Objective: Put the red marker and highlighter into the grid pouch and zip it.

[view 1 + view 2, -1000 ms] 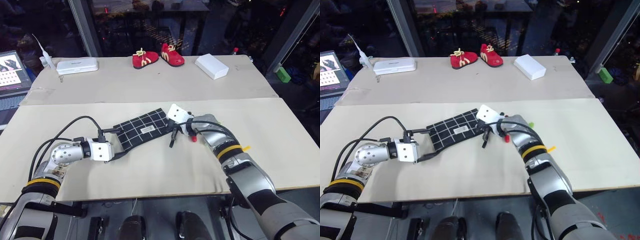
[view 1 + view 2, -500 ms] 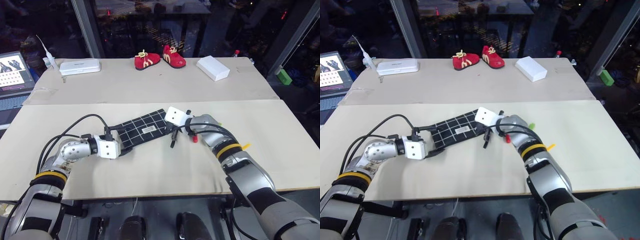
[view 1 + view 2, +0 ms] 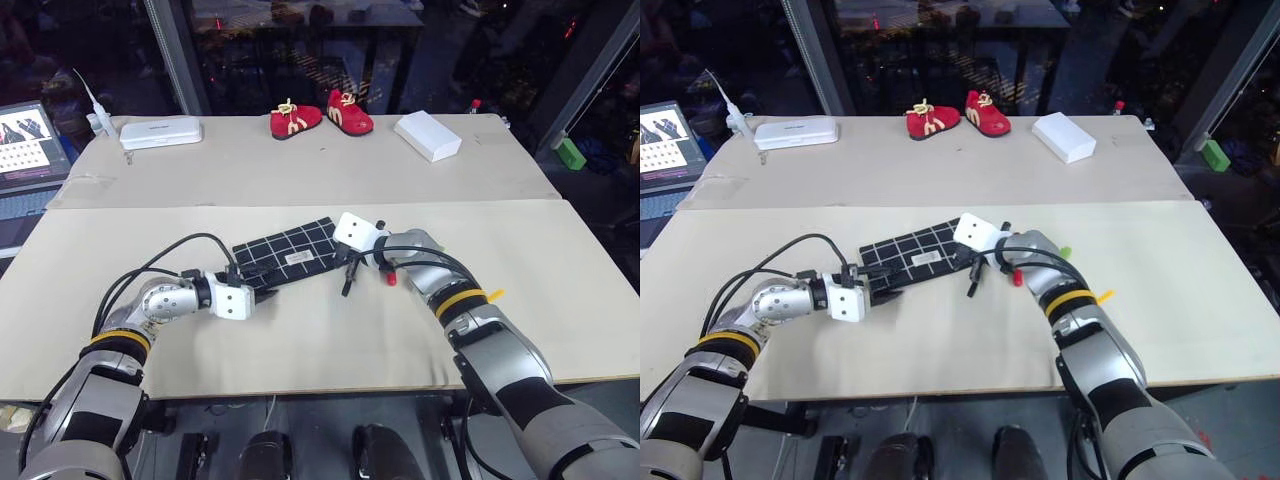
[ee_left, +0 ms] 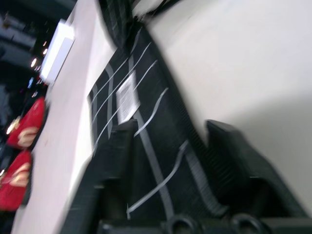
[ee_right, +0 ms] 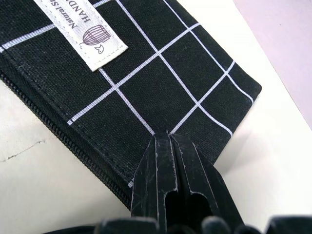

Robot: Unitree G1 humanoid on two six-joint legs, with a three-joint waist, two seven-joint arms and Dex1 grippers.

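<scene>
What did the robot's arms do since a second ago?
The left gripper slid right along the table and now straddles the near end of the grid pouch, its fingers narrowing. The right gripper stayed shut, pressing on the pouch's other end. The pouch stayed put.

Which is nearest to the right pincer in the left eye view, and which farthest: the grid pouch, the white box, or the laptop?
1. Grid pouch: right at the right pincer, on its left.
2. White box: at the table's far edge, behind it.
3. Laptop: far left corner.
</scene>
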